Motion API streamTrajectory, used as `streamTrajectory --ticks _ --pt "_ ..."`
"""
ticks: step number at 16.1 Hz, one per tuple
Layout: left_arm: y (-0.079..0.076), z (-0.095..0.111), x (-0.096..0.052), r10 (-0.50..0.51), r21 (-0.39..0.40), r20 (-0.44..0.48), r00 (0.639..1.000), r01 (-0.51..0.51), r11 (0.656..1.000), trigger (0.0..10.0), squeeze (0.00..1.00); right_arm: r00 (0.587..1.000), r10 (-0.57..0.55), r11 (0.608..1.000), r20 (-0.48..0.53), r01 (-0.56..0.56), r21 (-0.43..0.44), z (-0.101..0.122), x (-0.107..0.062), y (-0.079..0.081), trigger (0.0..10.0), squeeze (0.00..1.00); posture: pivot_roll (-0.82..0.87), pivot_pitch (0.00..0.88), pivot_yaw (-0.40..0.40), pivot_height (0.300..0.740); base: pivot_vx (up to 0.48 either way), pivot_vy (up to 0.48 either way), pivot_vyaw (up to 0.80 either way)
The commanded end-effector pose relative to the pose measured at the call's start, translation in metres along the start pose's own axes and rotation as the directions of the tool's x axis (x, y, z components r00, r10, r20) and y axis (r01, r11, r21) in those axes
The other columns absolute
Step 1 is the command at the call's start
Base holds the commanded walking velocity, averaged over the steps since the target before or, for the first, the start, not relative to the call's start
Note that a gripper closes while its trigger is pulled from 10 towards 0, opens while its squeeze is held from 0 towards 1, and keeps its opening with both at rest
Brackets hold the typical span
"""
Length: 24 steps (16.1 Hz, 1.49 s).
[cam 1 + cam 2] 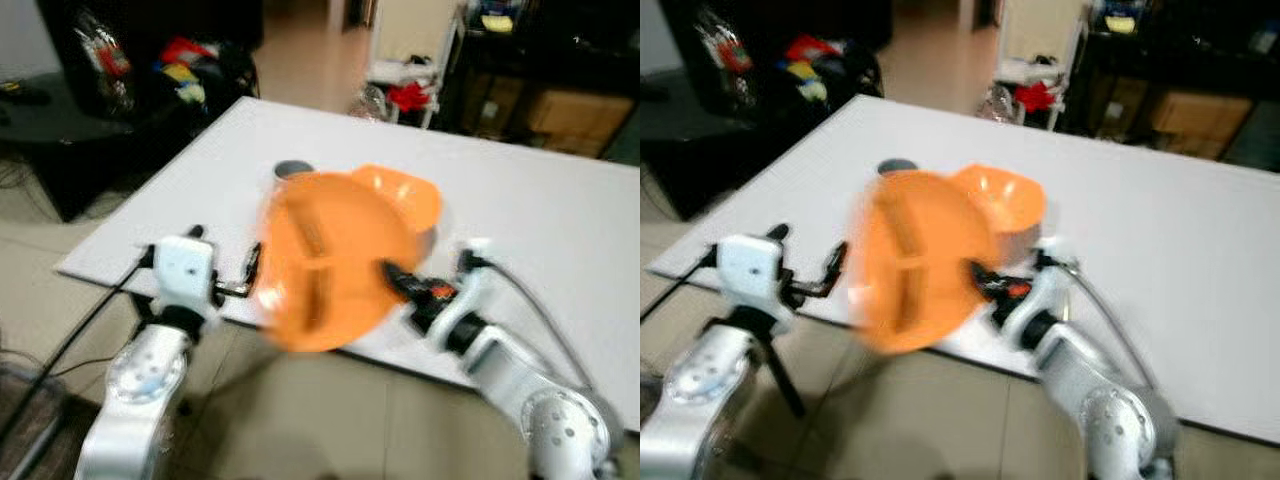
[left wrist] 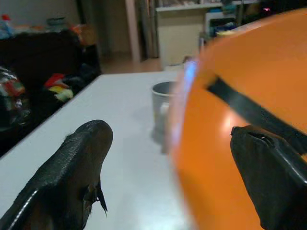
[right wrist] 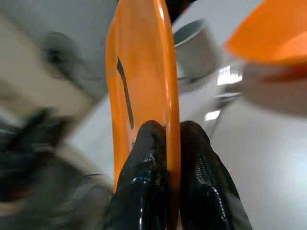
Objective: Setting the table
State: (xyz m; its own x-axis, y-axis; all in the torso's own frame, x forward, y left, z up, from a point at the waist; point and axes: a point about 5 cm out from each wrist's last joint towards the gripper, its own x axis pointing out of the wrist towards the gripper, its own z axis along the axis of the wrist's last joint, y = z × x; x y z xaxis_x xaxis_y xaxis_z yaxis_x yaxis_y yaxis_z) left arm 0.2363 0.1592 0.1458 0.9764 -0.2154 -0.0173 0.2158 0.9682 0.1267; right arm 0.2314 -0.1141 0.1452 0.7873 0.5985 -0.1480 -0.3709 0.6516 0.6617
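Right gripper (image 3: 167, 143) clamped on orange plate (image 1: 325, 260) rim, plate tilted on edge; left gripper (image 2: 168, 167) spread beside it; no legible writing.

You face a white table (image 1: 560, 200) on a beige tiled floor (image 1: 310, 420); dark cluttered shelving (image 1: 540, 90) stands beyond its far edge.

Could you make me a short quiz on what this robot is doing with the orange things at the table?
1. True or false: the right end effector is pinching the rim of the orange plate.
2. What stands on the white table just beyond the plate? A) a grey cup, B) a green bottle, C) a book.
3. Fill in: the left end effector is ____, its fingers apart beside the plate.

Key: 1 true. 2 A, the grey cup, with an orange bowl near it. 3 open.
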Motion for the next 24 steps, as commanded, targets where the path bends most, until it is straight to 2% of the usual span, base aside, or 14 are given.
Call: streamTrajectory --ticks 1,4,6,7,8,10,14,16,18,21,24 --pt "-0.012 0.003 -0.002 -0.086 -0.016 0.003 0.996 0.086 0.996 10.0 0.0 0.999 -0.004 0.998 0.032 0.001 0.069 0.007 -0.011 -0.006 10.0 0.0 0.05 0.0 -0.023 0.74 0.0 0.0 0.0" --pt "-0.012 0.005 -0.01 -0.185 -0.011 -0.013 0.983 0.184 0.983 10.0 0.0 1.0 0.012 0.977 -0.019 -0.008 0.214 -0.002 -0.015 -0.012 10.0 0.0 0.05 0.0 -0.023 0.74 0.0 0.0 0.0" --pt "-0.009 0.004 -0.019 -0.262 -0.032 -0.047 0.964 0.261 0.965 10.0 0.0 0.996 -0.047 0.933 -0.072 0.069 0.354 -0.011 -0.02 -0.026 10.0 0.0 0.04 0.0 -0.019 0.74 0.0 0.0 0.0" --pt "-0.01 0.004 -0.023 -0.296 -0.039 -0.061 0.953 0.294 0.955 10.0 0.0 0.991 -0.088 0.915 -0.103 0.121 0.385 -0.014 -0.022 -0.034 10.0 0.0 0.04 0.0 -0.017 0.74 0.0 0.0 0.0" --pt "-0.01 0.004 -0.024 -0.302 -0.04 -0.064 0.951 0.3 0.953 10.0 0.0 0.99 -0.095 0.912 -0.109 0.13 0.389 -0.015 -0.023 -0.035 10.0 0.0 0.04 0.0 -0.017 0.74 0.0 0.0 0.0" --pt "-0.012 0.002 -0.032 -0.372 -0.042 -0.1 0.923 0.37 0.928 10.0 0.0 0.981 -0.178 0.81 -0.075 0.19 0.555 -0.012 -0.029 -0.058 10.0 0.0 0.03 0.0 -0.015 0.74 0.0 0.0 0.0" --pt "-0.019 0.004 -0.034 -0.416 -0.063 -0.1 0.904 0.411 0.909 10.0 0.0 0.973 -0.222 0.777 -0.066 0.217 0.59 -0.004 -0.03 -0.067 10.0 0.0 0.04 0.0 -0.015 0.74 0.0 0.0 0.0" --pt "-0.034 -0.001 -0.043 -0.529 -0.118 -0.138 0.837 0.516 0.848 10.0 0.0 0.964 -0.256 0.776 -0.075 0.252 0.579 0.006 -0.024 -0.073 10.0 0.0 0.03 0.0 -0.013 0.74 0.0 0.0 0.0" --pt "-0.036 -0.003 -0.044 -0.549 -0.115 -0.157 0.821 0.537 0.835 10.0 0.0 0.961 -0.265 0.768 -0.077 0.259 0.585 0.01 -0.021 -0.077 10.0 0.0 0.03 0.0 -0.013 0.74 0.0 0.0 0.0" --pt "-0.038 -0.005 -0.042 -0.537 -0.11 -0.158 0.828 0.526 0.843 10.0 0.0 0.938 -0.328 0.738 -0.108 0.326 0.591 0.012 -0.015 -0.092 10.0 0.0 0.04 0.0 -0.019 0.74 0.0 0.0 0.0" --pt "-0.039 -0.004 -0.041 -0.532 -0.109 -0.158 0.832 0.521 0.847 10.0 0.0 0.934 -0.349 0.73 -0.073 0.32 0.604 0.018 -0.011 -0.096 10.0 0.0 0.04 0.0 -0.022 0.74 0.0 0.0 0.0"
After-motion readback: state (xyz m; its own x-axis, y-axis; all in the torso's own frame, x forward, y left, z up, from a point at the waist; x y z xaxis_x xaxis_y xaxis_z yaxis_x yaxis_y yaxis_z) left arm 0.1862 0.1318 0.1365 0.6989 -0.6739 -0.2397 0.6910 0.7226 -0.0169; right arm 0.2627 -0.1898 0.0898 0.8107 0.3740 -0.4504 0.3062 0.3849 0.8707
